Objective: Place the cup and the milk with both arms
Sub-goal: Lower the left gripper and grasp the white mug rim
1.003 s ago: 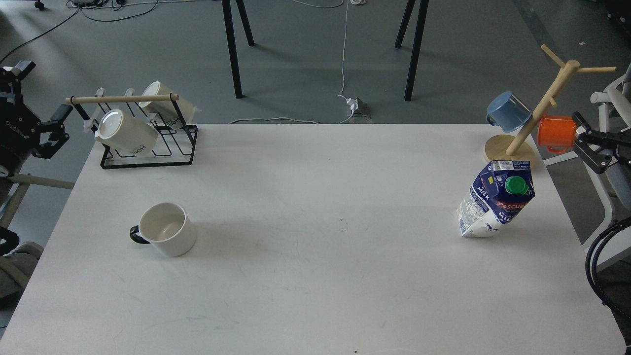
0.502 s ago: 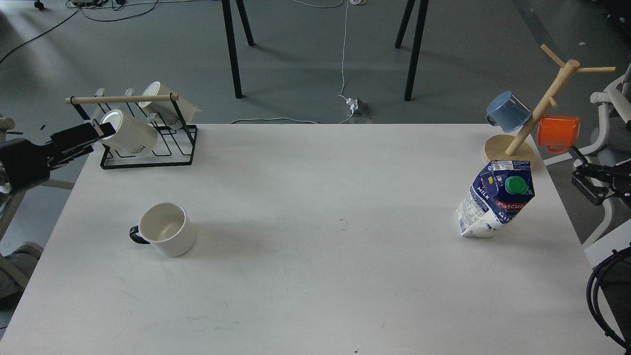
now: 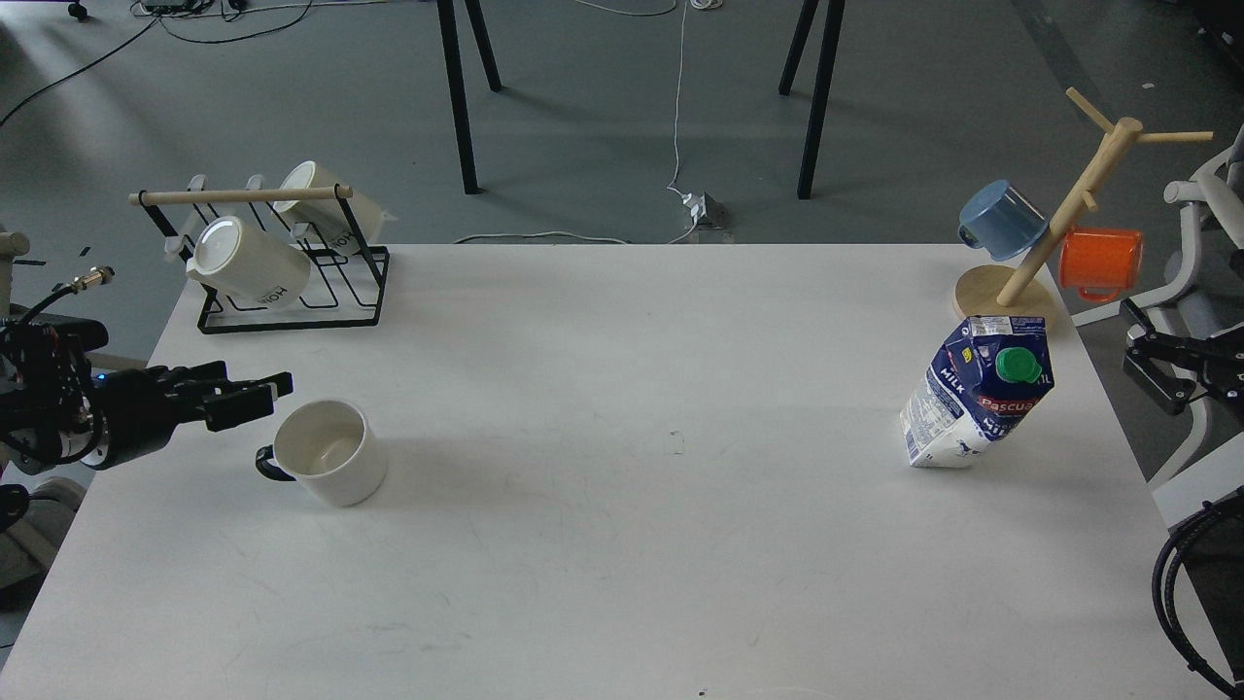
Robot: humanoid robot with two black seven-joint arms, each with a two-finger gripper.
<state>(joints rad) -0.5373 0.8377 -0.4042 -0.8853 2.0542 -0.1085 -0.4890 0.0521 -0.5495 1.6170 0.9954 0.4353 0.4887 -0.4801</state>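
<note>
White table (image 3: 603, 544) fills most of the view, and the part close to me is bare. A bit farther in, on the left side, sits the cup (image 3: 330, 454). It stands upright with its black handle pointing left. My left gripper (image 3: 255, 397) comes in low from the left edge. Its tips are just beside the cup's rim, a little above the handle. The fingers hold nothing, but they are dark and I cannot tell for sure how wide open they are.

Over on the right side stands the milk (image 3: 977, 394), with its green cap facing me. My right gripper (image 3: 1152, 365) is off the table's right edge, near the milk but not touching it. It holds nothing, and I cannot tell if it is open.

I think this is the reaching step, so nothing is picked up yet. Next, each gripper needs to get around its thing and squeeze.

At the far edge are a black rack (image 3: 292, 292) with cream mugs (image 3: 248, 262) on the left, and a wooden mug tree (image 3: 1050, 224) with a blue mug (image 3: 1001, 219) and an orange mug (image 3: 1098, 262) on the right.
</note>
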